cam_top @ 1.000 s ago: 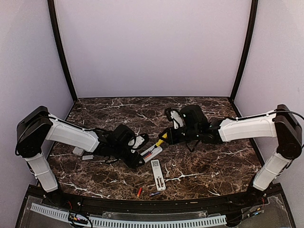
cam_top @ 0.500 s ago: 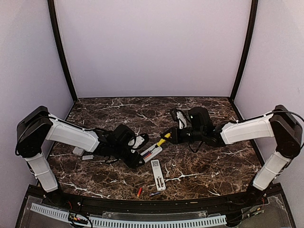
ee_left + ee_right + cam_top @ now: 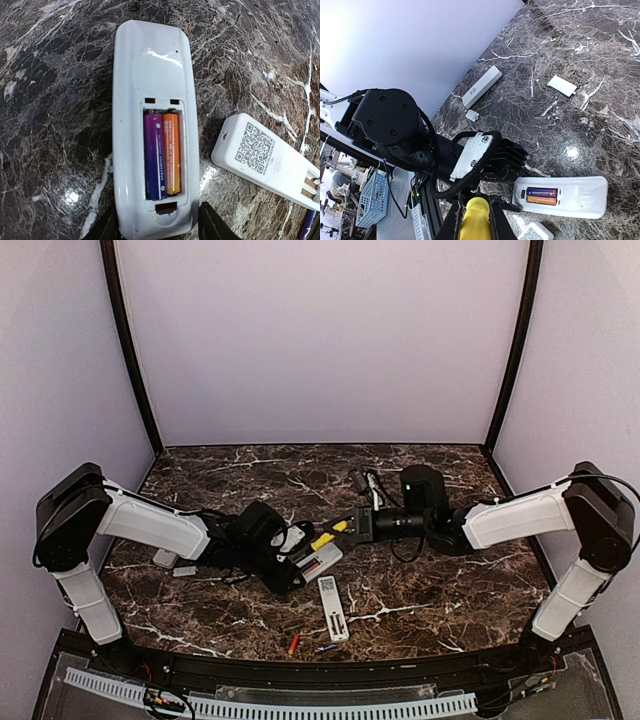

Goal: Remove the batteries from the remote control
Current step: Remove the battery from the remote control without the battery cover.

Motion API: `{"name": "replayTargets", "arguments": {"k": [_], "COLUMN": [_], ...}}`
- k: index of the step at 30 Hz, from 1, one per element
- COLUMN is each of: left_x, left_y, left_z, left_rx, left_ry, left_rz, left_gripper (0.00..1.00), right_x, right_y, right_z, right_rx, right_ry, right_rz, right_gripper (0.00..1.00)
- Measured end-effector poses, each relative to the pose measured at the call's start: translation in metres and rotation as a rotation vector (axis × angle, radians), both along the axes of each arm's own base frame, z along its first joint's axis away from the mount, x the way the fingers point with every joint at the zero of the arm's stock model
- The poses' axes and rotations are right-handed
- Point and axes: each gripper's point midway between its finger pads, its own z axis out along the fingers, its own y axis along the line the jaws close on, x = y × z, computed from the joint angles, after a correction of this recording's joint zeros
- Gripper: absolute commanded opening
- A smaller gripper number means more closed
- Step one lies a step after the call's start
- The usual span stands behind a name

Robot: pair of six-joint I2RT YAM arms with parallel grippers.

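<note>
White plastic fills the gap between the black fingers [image 3: 107, 227] of the left gripper [image 3: 157, 229]. They press against both long sides of the remote control [image 3: 150, 75] at one end. The remote control lies back-up on the dark marble table [image 3: 430, 580]. Its compartment is uncovered and holds two cells side by side: one purple battery [image 3: 154, 155] and one orange battery [image 3: 171, 152].

The right gripper [image 3: 474, 210] is clamped tight on the yellow handle of the one screwdriver [image 3: 323, 539]. It holds the tool in the air, well above the remote control, on the side away from the arm bases. The tool does not touch the remote control.

A second remote [image 3: 332, 608] lies near the remote control on the side toward the arm bases, label up and not touching it. Beyond it, farther from the remote control, two loose cells lie apart from each other: one orange-red battery [image 3: 293, 643] and one blue battery [image 3: 326, 648].

Well apart from the remote control, past the left arm, the right wrist view shows three white pieces. One is a flat cover plate [image 3: 562, 85] and one is a small scrap [image 3: 472, 115]. The third is a longer labelled piece [image 3: 482, 86] whose kind I cannot tell.
</note>
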Motion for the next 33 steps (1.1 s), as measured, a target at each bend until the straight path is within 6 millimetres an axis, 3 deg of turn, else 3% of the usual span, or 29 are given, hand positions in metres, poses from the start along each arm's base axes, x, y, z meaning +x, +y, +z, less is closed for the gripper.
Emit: {"name": "replayTargets", "arguments": {"k": [8, 16, 33], "left_x": [0.0, 0.0, 0.0], "left_y": [0.0, -0.001, -0.001], "left_z": [0.0, 0.0, 0.0], "left_rx": [0.0, -0.001, -0.001], "left_ry": [0.0, 0.001, 0.002], "left_rz": [-0.001, -0.001, -0.002], "left_gripper": [0.19, 0.19, 0.18], "right_x": [0.016, 0.027, 0.031], "right_y": [-0.023, -0.045, -0.037], "right_z": [-0.022, -0.031, -0.032], "right_rx": [-0.148, -0.277, -0.312], "right_ry": [0.002, -0.064, -0.113], "right_rz": [-0.155, -0.25, -0.245], "right_gripper": [0.0, 0.0, 0.0]}}
